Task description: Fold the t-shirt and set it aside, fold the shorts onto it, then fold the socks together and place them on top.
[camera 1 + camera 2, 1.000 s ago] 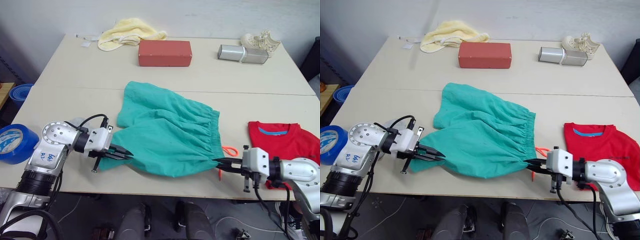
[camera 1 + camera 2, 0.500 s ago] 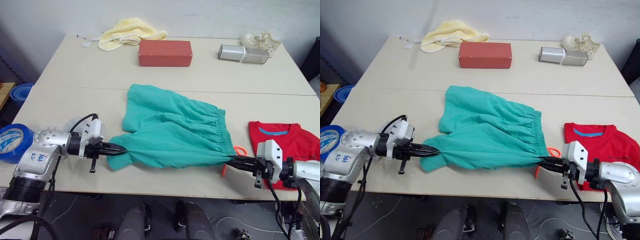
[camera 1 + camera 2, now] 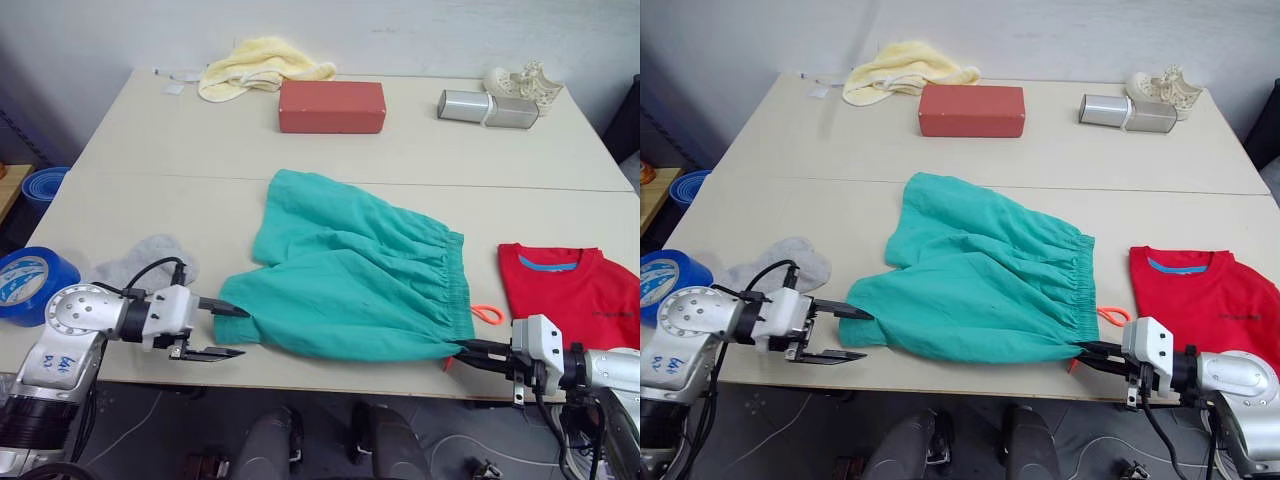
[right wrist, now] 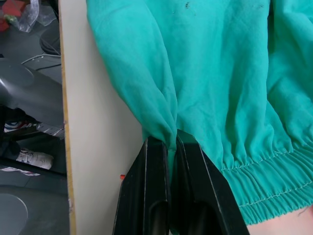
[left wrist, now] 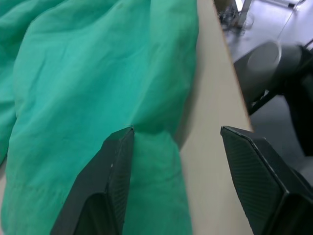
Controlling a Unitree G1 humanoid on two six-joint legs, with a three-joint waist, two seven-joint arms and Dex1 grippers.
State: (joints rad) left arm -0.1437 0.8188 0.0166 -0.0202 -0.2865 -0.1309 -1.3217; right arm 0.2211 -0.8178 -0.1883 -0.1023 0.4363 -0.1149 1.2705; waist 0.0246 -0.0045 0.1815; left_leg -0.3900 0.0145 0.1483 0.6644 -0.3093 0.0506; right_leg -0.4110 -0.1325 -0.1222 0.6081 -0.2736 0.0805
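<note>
Released by the left hand (image 3: 222, 330), now spread | teal-green soft fabric shorts (image 3: 350, 280) lie flat on the tabletop (image 3: 150, 150) | right hand (image 3: 470, 351) pinches the waistband corner | folding can begin.

The t-shirt (image 3: 578, 292) runs off the frame edge — chest print unreadable.

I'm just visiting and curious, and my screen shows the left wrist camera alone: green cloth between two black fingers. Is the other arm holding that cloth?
Observer: Yes, the right gripper is shut on the shorts near the waistband.
Operator: And my side?
Observer: The left gripper is open at the leg hem.
Operator: Anything else nearby?
Observer: A red t-shirt lies flat to the right of the shorts.
</note>
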